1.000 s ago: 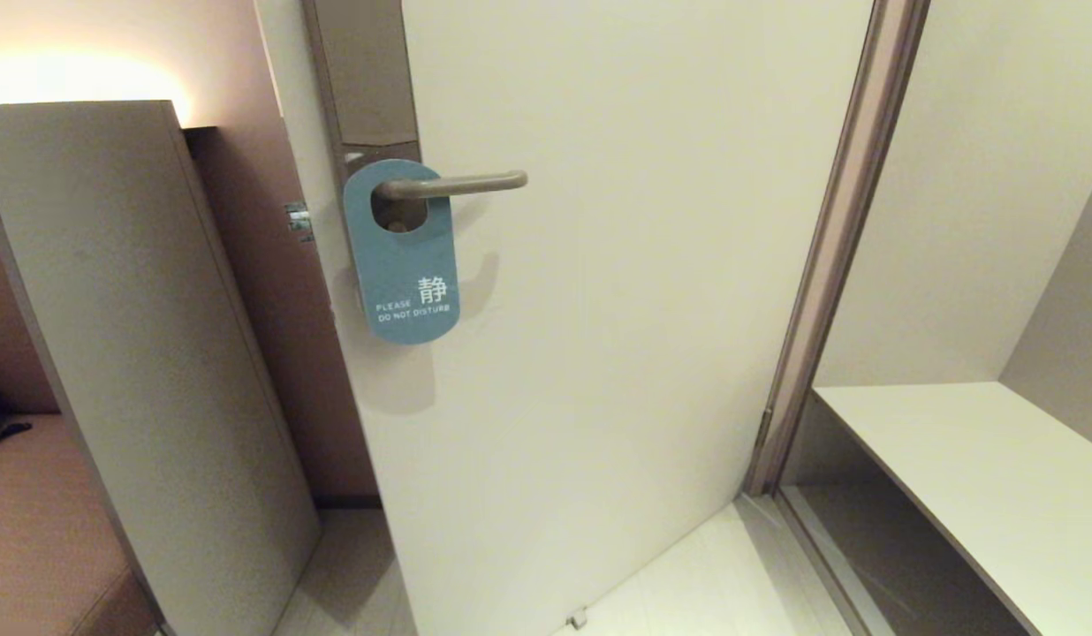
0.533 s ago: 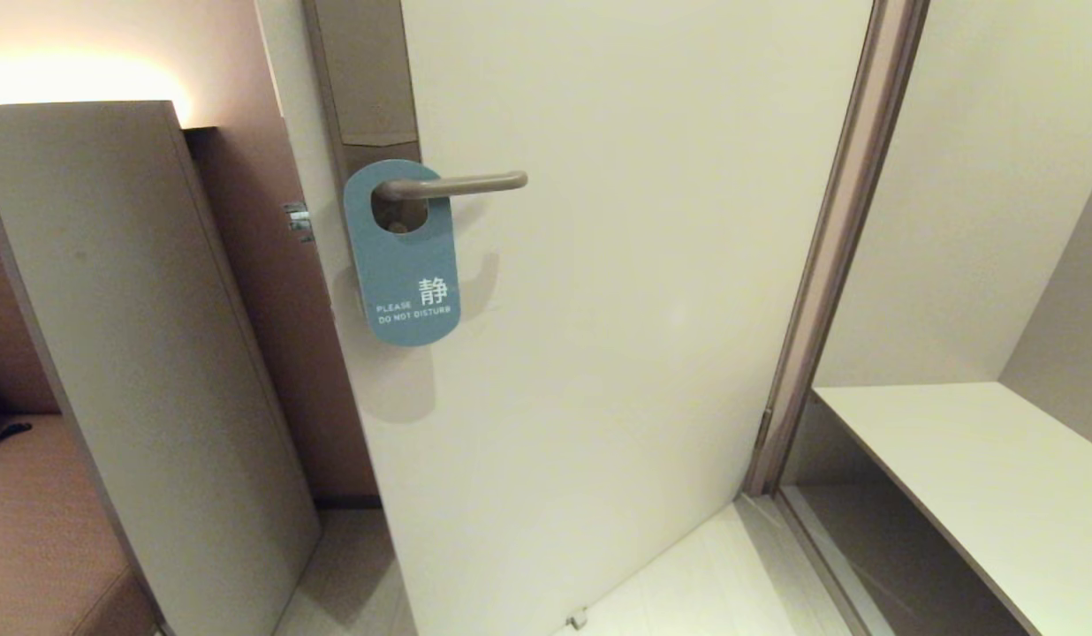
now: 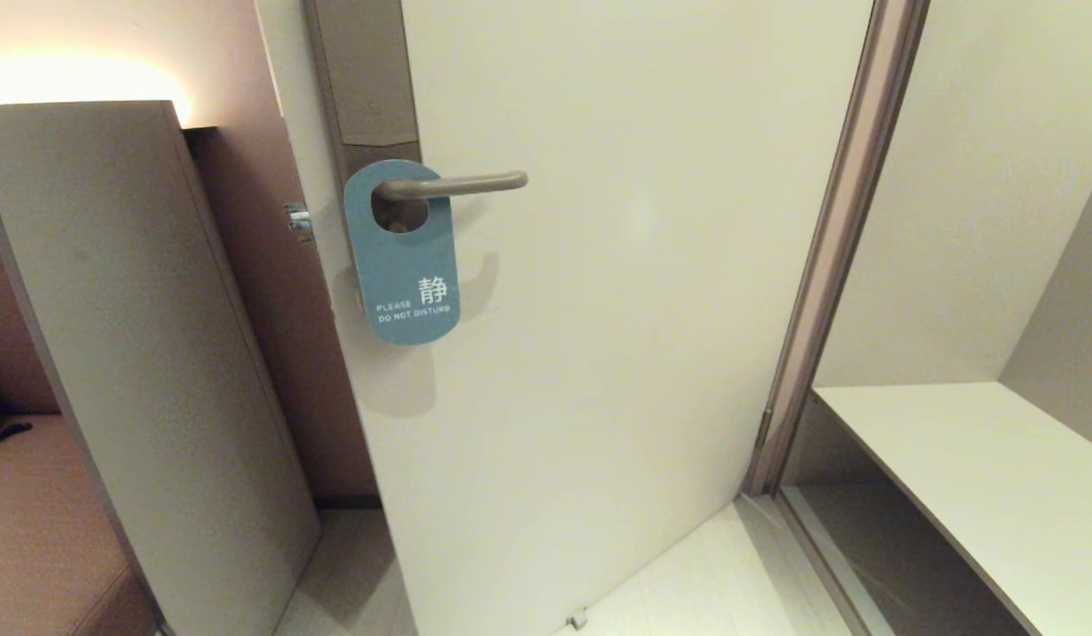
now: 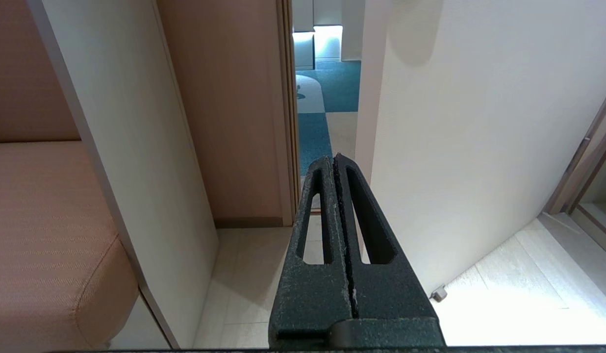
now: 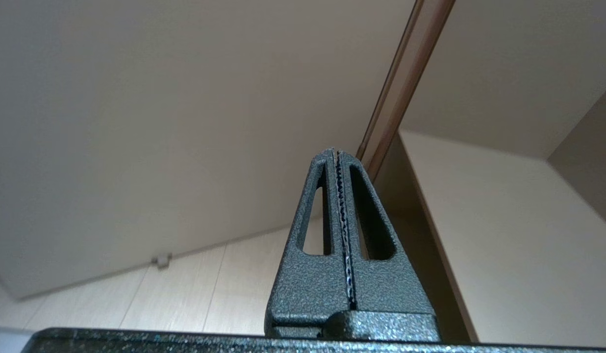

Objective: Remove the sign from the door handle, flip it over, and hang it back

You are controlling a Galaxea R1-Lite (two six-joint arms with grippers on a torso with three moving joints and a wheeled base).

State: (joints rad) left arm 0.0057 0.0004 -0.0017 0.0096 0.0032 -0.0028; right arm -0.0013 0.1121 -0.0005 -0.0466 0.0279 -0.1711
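The blue sign (image 3: pixel 407 265) hangs by its round hole on the door handle (image 3: pixel 458 185), white DO NOT DISTURB lettering facing me. The handle is a slim grey lever on a tall lock plate (image 3: pixel 365 79) at the door's left edge. Neither arm shows in the head view. My left gripper (image 4: pixel 334 158) is shut and empty, low, pointing at the door's edge and the floor. My right gripper (image 5: pixel 335 151) is shut and empty too, low, pointing at the door's lower right and the frame. The sign and the handle are out of both wrist views.
The white door (image 3: pixel 617 309) stands ajar with a stopper (image 3: pixel 578 618) at its foot. A tall beige panel (image 3: pixel 131 353) and a padded seat (image 3: pixel 34 530) are on the left. A brown door frame (image 3: pixel 829 256) and a white shelf (image 3: pixel 979 477) are on the right.
The sign hangs on the handle as before, with only a slight sway. The head view holds steady and no arm enters it.
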